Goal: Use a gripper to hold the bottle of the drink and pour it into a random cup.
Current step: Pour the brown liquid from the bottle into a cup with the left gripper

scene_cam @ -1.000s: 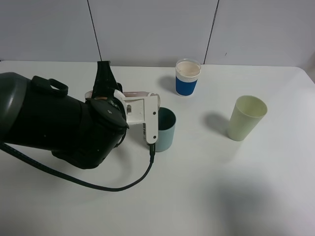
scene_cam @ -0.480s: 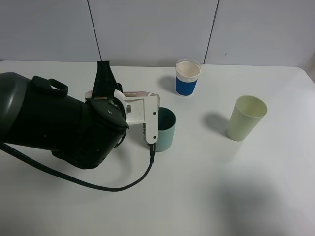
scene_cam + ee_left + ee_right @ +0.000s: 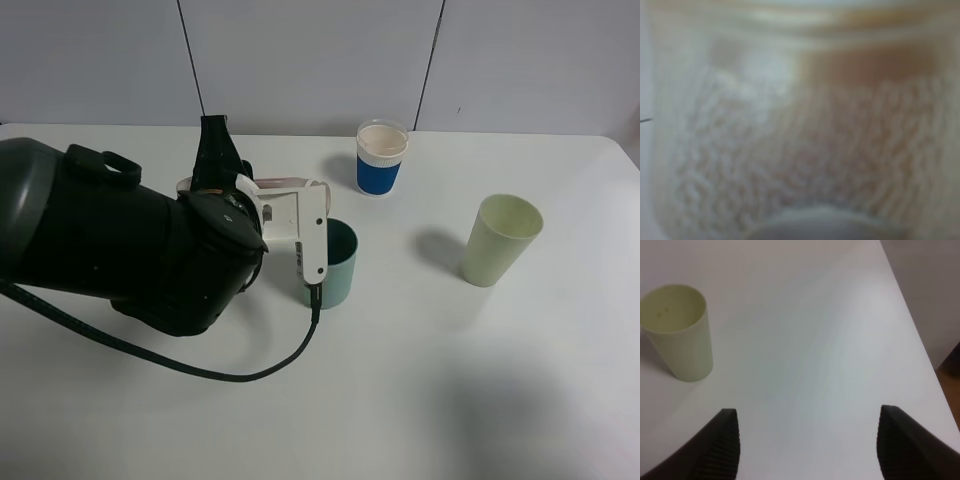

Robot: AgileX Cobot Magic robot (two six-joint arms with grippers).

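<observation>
My left gripper (image 3: 232, 185), a bulky black arm end with a white bracket, hovers just left of the teal cup (image 3: 338, 270). It is shut on the bottle (image 3: 285, 183), which lies tilted sideways toward the cup and is mostly hidden behind the bracket. The bottle (image 3: 800, 130) fills the left wrist view as a blur, with brown drink (image 3: 865, 65) inside it. No stream into the cup can be seen. My right gripper (image 3: 805, 450) is open and empty over bare table, out of the exterior view.
A blue-banded white cup (image 3: 381, 157) stands behind the teal cup. A pale yellow-green cup (image 3: 500, 240) stands at the right, also in the right wrist view (image 3: 679, 332). A black cable (image 3: 250, 372) trails over the table. The table's right edge (image 3: 920, 340) is near my right gripper.
My left gripper with the bottle has shifted slightly up and right, closer over the teal cup. The cups have not moved.
</observation>
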